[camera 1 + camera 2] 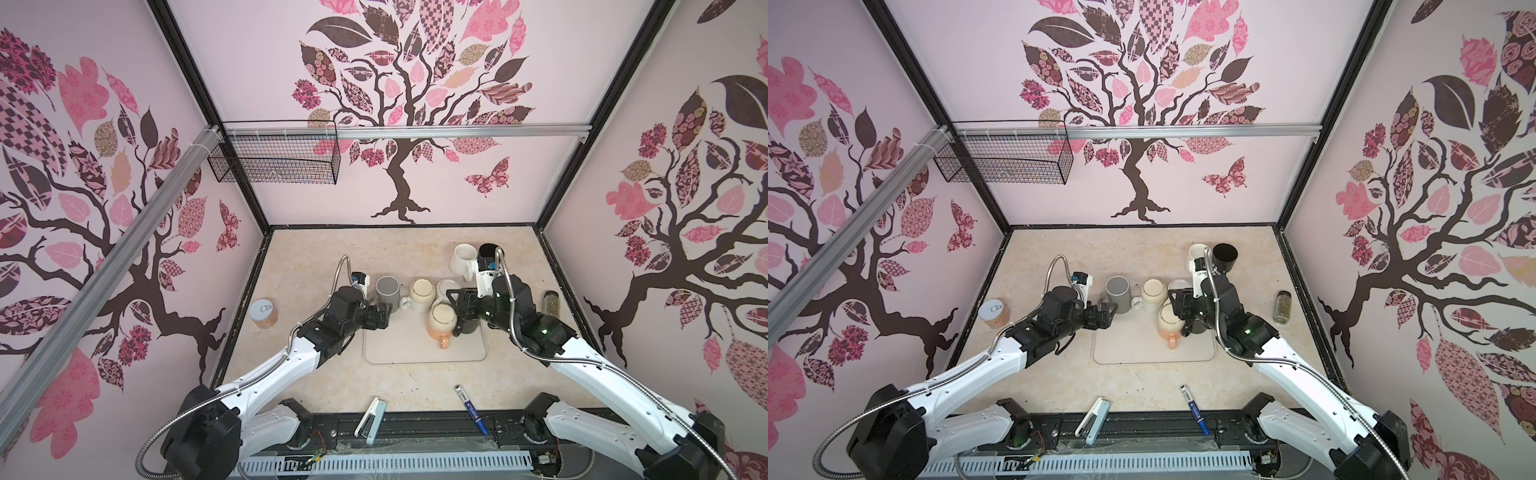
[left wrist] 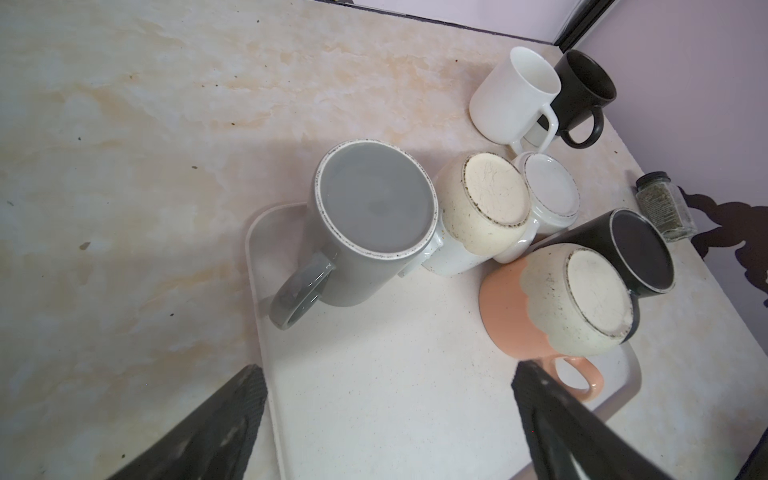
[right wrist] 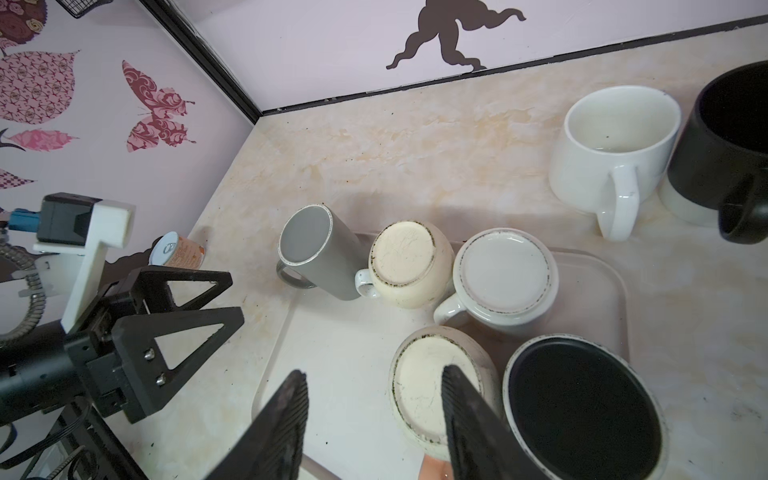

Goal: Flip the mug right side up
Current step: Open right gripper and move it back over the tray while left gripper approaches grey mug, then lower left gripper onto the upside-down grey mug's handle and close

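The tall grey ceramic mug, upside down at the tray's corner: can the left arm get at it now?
Probably yes. The open left gripper hangs just before the tall grey ceramic mug with nothing between them. Only the cream stoneware mug crowds one side.

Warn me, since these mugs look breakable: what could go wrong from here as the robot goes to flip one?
1. The peach mug sits close beside the upside-down black mug on the tray; the right gripper, open above it, may bump that neighbour while closing.
2. Its rounded body could slip mid-turn and drop back onto the tray.
3. The left gripper, open near the gray mug, could clip its handle.
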Tool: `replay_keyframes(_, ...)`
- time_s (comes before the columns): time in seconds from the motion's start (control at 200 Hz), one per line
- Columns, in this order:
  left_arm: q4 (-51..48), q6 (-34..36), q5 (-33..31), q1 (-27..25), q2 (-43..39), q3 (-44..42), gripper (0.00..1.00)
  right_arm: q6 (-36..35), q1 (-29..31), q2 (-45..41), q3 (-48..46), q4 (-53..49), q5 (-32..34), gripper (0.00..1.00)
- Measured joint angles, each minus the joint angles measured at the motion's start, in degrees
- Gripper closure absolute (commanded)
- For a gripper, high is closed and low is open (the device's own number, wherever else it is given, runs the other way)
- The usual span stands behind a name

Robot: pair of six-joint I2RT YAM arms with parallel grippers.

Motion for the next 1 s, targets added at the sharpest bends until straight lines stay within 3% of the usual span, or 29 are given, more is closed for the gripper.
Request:
replay_keyframes(0.52, 4.0, 8.1, -1.7, 2.0, 13.6, 2.8, 0.04, -1.9, 0.0, 4.7, 0.0, 1.6, -0.4, 0.45)
replay_keyframes(1.0, 7.3, 9.6, 0.5, 3.5, 21.2, 6.5, 0.08, -2.9, 0.0, 4.6, 0.1, 1.6, 0.1, 0.45)
